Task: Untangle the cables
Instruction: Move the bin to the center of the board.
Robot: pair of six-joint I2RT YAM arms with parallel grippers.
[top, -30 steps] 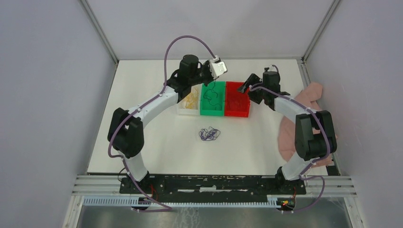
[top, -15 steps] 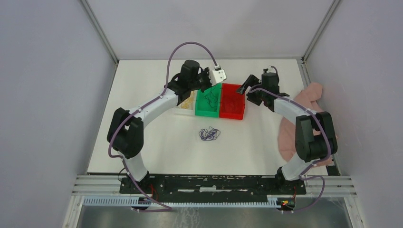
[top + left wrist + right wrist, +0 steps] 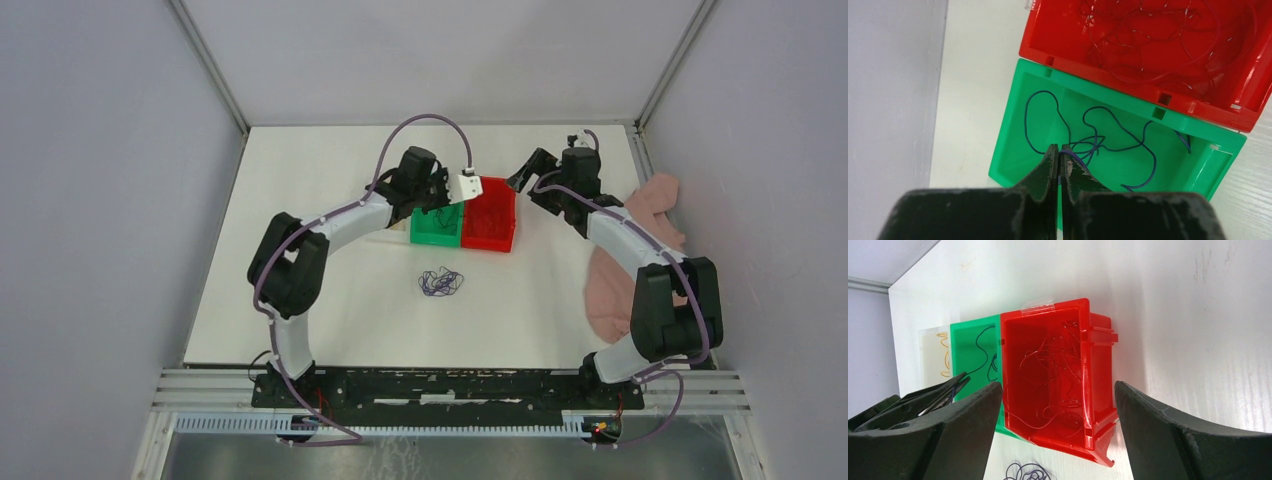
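My left gripper (image 3: 1059,150) is shut on a strand of the dark blue cable (image 3: 1092,145), which lies looped in the green bin (image 3: 1013,165). In the top view the left gripper (image 3: 440,198) hangs over that green bin (image 3: 432,232). Red cable (image 3: 1148,45) fills the red bin (image 3: 1098,70) beside it. The right gripper (image 3: 1058,385) stands wide open above the red bin (image 3: 1098,355), holding nothing; in the top view the right gripper (image 3: 525,172) is just right of the red bin (image 3: 490,222). A second blue-purple tangle (image 3: 440,283) lies loose on the table. Yellow cable (image 3: 943,357) shows in a clear bin (image 3: 928,347).
A pink cloth (image 3: 640,250) lies along the table's right edge under the right arm. The three bins stand side by side past the middle of the table. Grey walls enclose the table on three sides.
The left arm has lowered over the green bin, now covering the clear bin from above. The bins shifted a little left. The right gripper opened wider and drew back.
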